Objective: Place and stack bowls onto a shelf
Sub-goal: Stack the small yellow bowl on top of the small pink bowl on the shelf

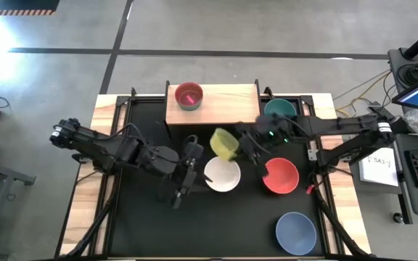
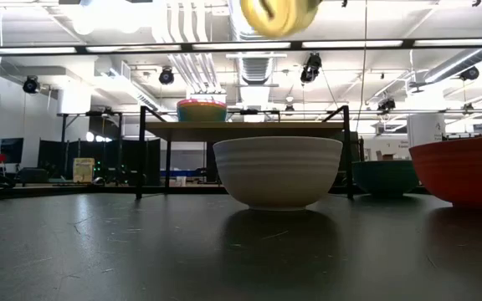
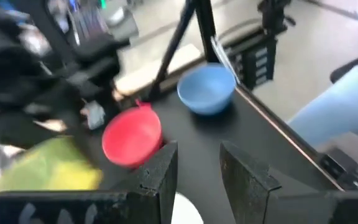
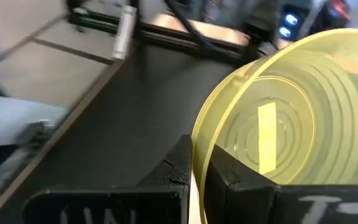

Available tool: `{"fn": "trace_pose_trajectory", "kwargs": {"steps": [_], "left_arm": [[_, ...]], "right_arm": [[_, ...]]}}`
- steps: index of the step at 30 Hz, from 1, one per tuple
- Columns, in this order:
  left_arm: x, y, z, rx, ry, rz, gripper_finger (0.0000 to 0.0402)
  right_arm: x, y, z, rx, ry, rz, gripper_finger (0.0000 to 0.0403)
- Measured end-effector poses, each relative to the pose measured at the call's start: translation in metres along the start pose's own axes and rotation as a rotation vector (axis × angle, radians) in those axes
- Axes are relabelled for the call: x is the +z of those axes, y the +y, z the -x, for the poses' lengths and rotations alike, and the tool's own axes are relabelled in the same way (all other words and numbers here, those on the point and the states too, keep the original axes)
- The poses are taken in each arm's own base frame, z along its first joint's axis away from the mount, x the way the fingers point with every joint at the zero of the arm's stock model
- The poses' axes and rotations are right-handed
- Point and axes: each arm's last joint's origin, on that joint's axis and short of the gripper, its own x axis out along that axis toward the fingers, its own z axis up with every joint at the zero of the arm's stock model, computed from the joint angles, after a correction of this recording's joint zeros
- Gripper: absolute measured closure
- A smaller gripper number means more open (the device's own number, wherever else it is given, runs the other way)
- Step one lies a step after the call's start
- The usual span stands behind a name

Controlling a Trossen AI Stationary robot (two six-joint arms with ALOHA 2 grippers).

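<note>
My right gripper (image 1: pixel 239 143) is shut on a small yellow bowl (image 1: pixel 223 143), held high above the table in front of the light-wood shelf (image 1: pixel 227 109); the low view shows that bowl (image 2: pixel 279 12) at the top edge. A stack of small bowls, pink on top (image 1: pixel 189 96), stands on the shelf's left part. On the black tabletop rest the white bowl (image 1: pixel 222 175), red bowl (image 1: pixel 280 176), teal bowl (image 1: pixel 279 110) and periwinkle-blue bowl (image 1: pixel 295 232). My left gripper (image 1: pixel 192 170) is open and hovers just left of the white bowl. My right gripper pinches the yellow bowl's rim (image 4: pixel 199 163), with one finger (image 4: pixel 229 177) inside the bowl and the other (image 4: pixel 173 171) outside against its wall. The bowl is lifted clear of the table and tipped on its side.
The shelf's middle and right part (image 1: pixel 231 98) are bare wood. Its dark legs (image 2: pixel 141 155) stand behind the white bowl (image 2: pixel 277 171). A person's leg in jeans (image 3: pixel 334 106) shows beyond the table's edge. Open tabletop lies at the near left (image 1: pixel 158 225).
</note>
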Motion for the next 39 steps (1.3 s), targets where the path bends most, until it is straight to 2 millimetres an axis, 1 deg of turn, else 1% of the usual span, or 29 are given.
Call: {"fn": "trace_pose_trajectory", "kwargs": {"steps": [3,6,10,17,21,27,31,35,39], "left_arm": [[-0.005,-0.005,0.001,0.04,0.073,0.076,0.0301],[-0.01,-0.012,0.002,0.083,0.14,0.134,0.0311],[-0.012,-0.023,0.005,0.108,0.188,0.223,0.0322],[-0.019,-0.042,0.012,0.151,0.286,0.293,0.0324],[-0.024,-0.048,0.019,0.155,0.344,0.329,0.0324],[-0.028,-0.046,0.032,0.239,0.375,0.313,0.0324],[-0.027,-0.043,0.041,0.281,0.357,0.309,0.0324],[-0.025,-0.04,0.048,0.298,0.337,0.313,0.0324],[-0.024,-0.039,0.053,0.296,0.324,0.318,0.0324]], "right_arm": [[-0.002,-0.023,-0.004,-0.05,0.047,-0.005,0.0394],[0.001,-0.044,-0.011,-0.09,0.064,0.029,0.0394],[0.004,-0.074,-0.021,-0.14,0.079,0.057,0.0394],[0.004,-0.127,-0.039,-0.222,0.101,0.078,0.0394],[0.003,-0.153,-0.048,-0.271,0.106,0.112,0.0394],[0.007,-0.191,-0.056,-0.336,0.088,0.156,0.0394],[0.004,-0.215,-0.067,-0.36,0.093,0.142,0.0394],[0.001,-0.231,-0.077,-0.368,0.103,0.14,0.0394],[0.0,-0.239,-0.083,-0.358,0.128,0.142,0.0394]]}}
